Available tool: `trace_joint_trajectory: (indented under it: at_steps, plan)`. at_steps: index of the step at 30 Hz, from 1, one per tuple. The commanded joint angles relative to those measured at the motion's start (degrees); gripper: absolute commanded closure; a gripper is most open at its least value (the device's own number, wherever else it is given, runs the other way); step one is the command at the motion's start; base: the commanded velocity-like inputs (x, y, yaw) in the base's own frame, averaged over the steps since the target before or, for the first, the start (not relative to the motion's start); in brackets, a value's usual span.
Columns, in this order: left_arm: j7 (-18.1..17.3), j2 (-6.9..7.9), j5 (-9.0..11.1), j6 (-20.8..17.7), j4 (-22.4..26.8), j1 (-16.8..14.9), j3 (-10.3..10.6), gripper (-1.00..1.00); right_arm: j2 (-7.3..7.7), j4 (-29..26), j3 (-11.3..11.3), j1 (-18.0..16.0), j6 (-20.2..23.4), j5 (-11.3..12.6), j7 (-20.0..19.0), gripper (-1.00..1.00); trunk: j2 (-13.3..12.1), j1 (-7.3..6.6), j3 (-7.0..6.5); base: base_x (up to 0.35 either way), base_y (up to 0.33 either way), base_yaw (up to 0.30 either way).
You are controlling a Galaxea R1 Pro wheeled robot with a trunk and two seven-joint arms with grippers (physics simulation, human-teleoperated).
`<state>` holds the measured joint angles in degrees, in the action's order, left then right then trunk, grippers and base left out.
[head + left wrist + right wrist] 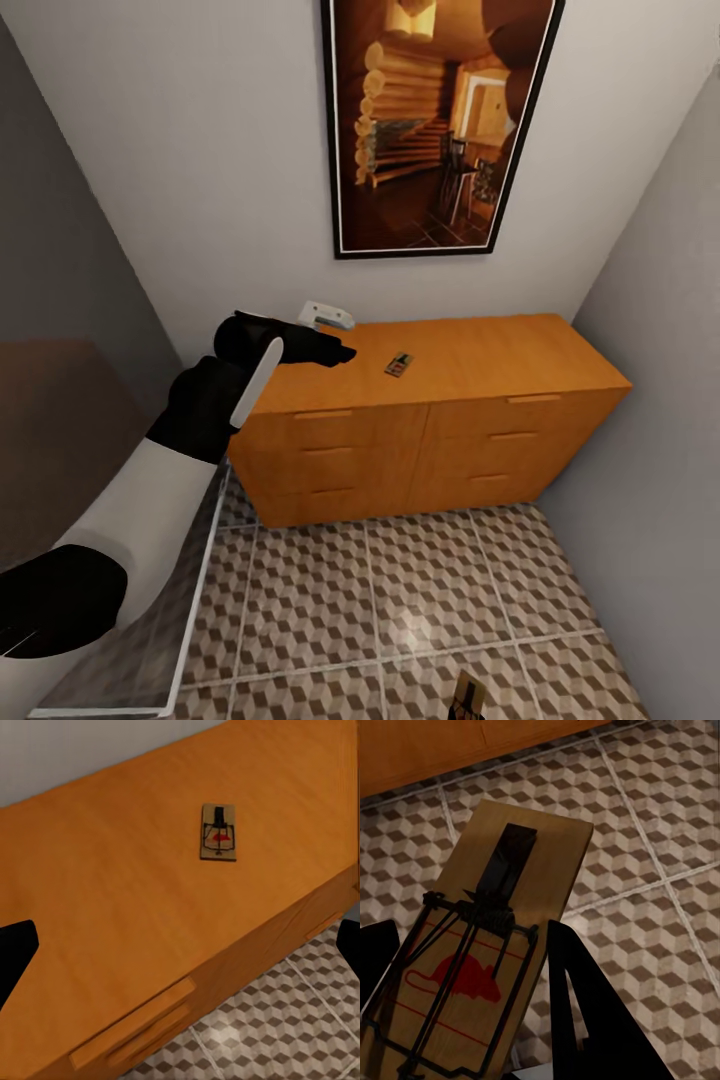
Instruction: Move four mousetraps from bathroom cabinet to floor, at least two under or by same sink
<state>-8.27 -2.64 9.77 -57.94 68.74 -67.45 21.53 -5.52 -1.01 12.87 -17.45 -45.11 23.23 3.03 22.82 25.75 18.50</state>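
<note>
Left gripper (pixel 335 352) over cabinet (pixel 480 420) top, fingers apart, empty. Mousetrap (pixel 400 364) lies flat at its 1 o'clock, near front edge. Right gripper (pixel 472 1020) clamped on second mousetrap (pixel 487 945) above tiled floor (pixel 400 580). Risk: thin board skids off edge if fingers nudge it.

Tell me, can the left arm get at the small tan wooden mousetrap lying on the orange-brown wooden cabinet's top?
Probably yes. The left tool hovers open above the cabinet top, short of the mousetrap, with bare wood between them.
</note>
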Motion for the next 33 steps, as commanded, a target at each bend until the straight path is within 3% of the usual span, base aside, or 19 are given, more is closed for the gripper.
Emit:
trace_joint_trajectory:
  at_steps: [1,11,19,33]
  plan:
    - [0.0,0.00,0.2,-0.3,0.0,-0.1,0.1,-1.00,-0.02,0.0,0.5,0.0,-0.2,0.2,0.3,1.00,0.1,0.03,0.09,0.027,0.005,-0.044]
    - [0.0,0.00,0.1,-0.2,-0.4,-0.1,0.3,-1.00,-0.08,0.0,0.5,0.0,-0.2,0.2,0.3,1.00,0.1,0.03,0.07,0.007,0.001,-0.011]
    - [0.0,-0.07,0.1,-0.2,-1.8,-0.1,2.0,-1.00,-0.18,0.0,0.5,0.0,-0.2,0.2,0.3,1.00,0.1,0.03,0.07,0.019,-0.019,-0.069]
    - [0.0,0.00,0.1,-0.2,-2.5,-0.1,2.5,-1.00,-0.17,0.0,0.5,0.0,-0.2,0.2,0.3,1.00,0.1,0.03,0.07,0.119,-0.170,-0.148]
